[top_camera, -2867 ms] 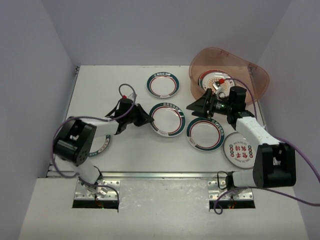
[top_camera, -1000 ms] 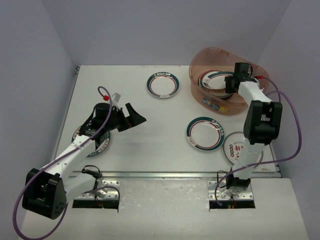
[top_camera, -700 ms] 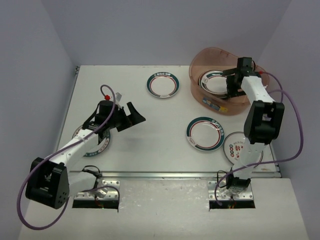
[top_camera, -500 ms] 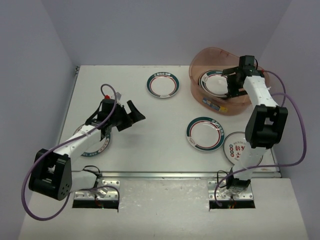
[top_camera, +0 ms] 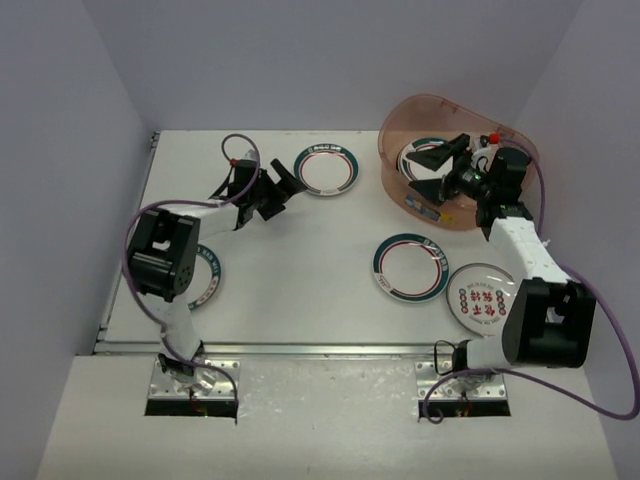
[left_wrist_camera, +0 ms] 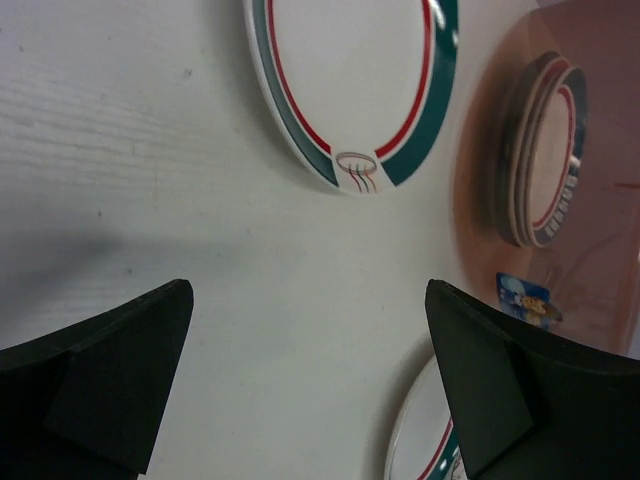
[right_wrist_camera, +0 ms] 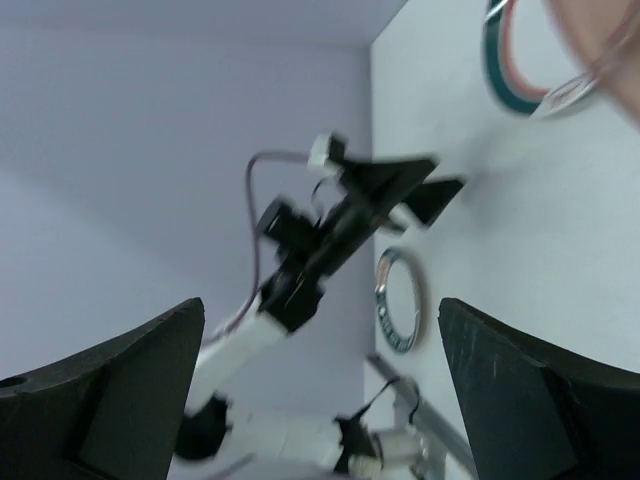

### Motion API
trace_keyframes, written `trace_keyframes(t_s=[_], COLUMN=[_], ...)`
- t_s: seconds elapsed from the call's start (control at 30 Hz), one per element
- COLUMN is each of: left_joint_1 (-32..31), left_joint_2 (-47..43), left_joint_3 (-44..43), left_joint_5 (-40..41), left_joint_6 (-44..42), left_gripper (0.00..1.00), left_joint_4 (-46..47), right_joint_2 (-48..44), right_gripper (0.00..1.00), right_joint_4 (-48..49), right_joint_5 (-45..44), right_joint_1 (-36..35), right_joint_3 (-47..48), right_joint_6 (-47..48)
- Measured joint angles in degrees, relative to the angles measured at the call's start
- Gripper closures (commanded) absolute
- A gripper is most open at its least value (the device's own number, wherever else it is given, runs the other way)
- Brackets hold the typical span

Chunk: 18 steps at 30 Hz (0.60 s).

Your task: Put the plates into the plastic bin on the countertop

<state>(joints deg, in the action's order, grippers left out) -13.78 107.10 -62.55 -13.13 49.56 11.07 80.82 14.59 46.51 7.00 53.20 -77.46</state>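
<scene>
Now the left gripper [top_camera: 281, 192] is held low over the countertop [top_camera: 300, 300], slightly left of ctr, jaws spread wide w/ nothing btwn them. A teal-rimmed plate [top_camera: 326, 168] is found just right of it, flat on the top and not touched. In the left wrist view it is shown ahead of the fingertips w/ a gap.

Over at far right, the right gripper [top_camera: 428, 170] is held above the bin [top_camera: 455, 102], jaws likewise wide apart, nothing clamped. A stack of plates [top_camera: 412, 165] is seen inside the bin, under that gripper; contact can't be told.

Three more are left out on the countertop. A second teal-rimmed plate [top_camera: 411, 267] is set near the bin, right of ctr. A red-lettered plate [top_camera: 478, 297] is seen just right of it, rims close. A near-left plate [top_camera: 205, 277] is partly covered by the left arm [top_camera: 160, 252]. The right wrist view is blurred.
</scene>
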Motion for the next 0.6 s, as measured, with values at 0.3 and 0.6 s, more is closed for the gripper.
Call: trace_keyframes(t_s=[0.3,0.6], left_joint_1=[0.40,0.71], left_joint_2=[20.17,29.74], left_joint_3=[-19.14,-32.09], left_joint_5=[-0.51,1.10], left_joint_6=[2.03,4.21], left_gripper=[0.24,0.82], left_joint_4=[1.37,-3.24], right_joint_2=[-15.17,-7.50], right_gripper=[0.01,0.01], right_joint_4=[15.29,52.16], right_joint_5=[19.04,24.16], right_joint_1=[-0.24,-0.22], right_joint_3=[-21.69,-31.24], right_joint_6=[-2.10,-29.33])
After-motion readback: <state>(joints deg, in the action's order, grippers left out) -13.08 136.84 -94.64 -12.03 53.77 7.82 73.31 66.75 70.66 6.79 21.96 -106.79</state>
